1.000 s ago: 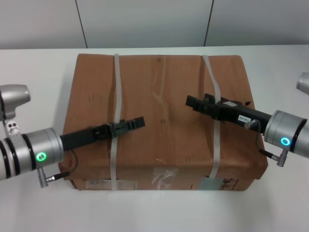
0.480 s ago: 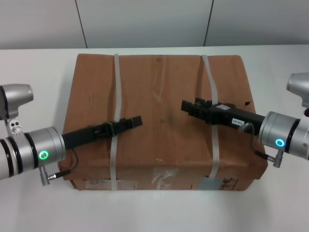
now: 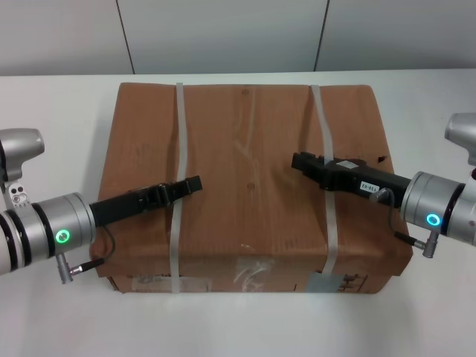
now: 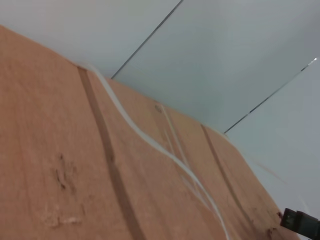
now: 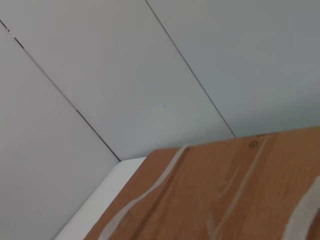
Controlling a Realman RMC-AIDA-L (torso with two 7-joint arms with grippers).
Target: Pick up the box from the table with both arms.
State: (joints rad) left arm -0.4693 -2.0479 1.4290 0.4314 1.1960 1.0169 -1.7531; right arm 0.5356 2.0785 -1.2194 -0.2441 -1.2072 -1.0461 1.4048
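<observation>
The box is a large brown carton with two pale straps, standing in the middle of the white table. A grey label and black print show on its near side. My left gripper reaches in from the left just over the box top, by the left strap, and is partly open, closing, and empty. My right gripper reaches in from the right over the top, by the right strap, also partly open, closing, and empty. The left wrist view shows the box top close under the camera, with the right gripper's tip far off. The right wrist view shows the box top.
A pale panelled wall stands behind the table's far edge. Bare white tabletop runs to the left, right and front of the box. The right wrist view shows a strip of the table beside the box.
My left gripper has drawn back to the left across the box top. My right gripper first edged inward, then drew back to the right. The box has not moved.
</observation>
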